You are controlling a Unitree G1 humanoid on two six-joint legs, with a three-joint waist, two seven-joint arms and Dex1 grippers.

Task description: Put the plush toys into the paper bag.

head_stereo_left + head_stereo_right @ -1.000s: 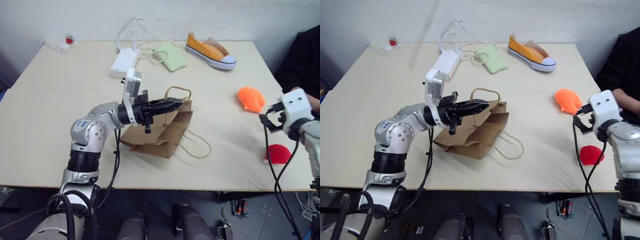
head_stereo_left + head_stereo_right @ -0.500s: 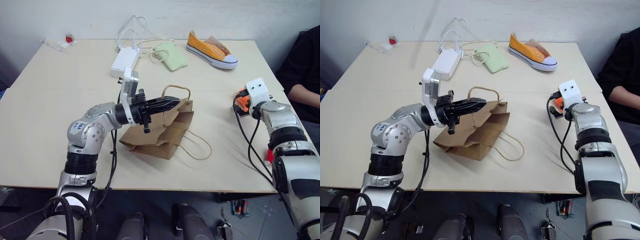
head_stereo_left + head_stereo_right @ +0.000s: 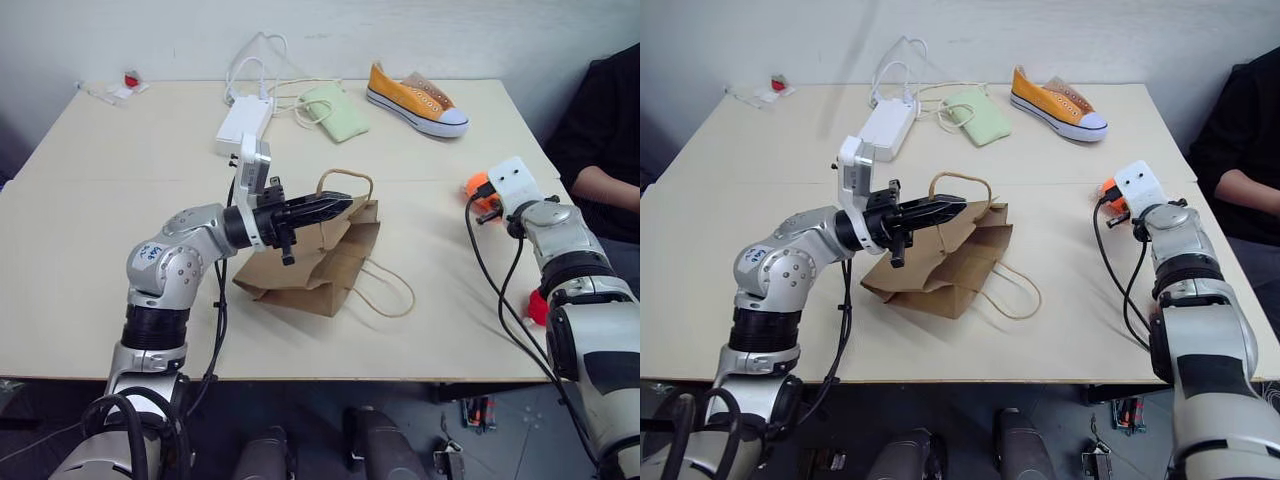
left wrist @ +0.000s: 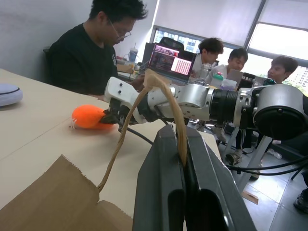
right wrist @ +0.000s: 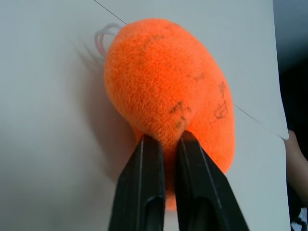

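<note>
Both arms outstretched, right gripper (image 5: 163, 139) pinching orange toy (image 5: 168, 82).

Orange plush toy (image 5: 168, 91), brown paper bag (image 3: 320, 262)

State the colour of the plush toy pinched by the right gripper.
Bright orange, clearest in the right wrist view.

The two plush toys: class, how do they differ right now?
The orange plush toy is pinched by the right gripper; the red plush toy lies free near the table's front edge. Orange sits farther back. Both are outside the paper bag.
</note>
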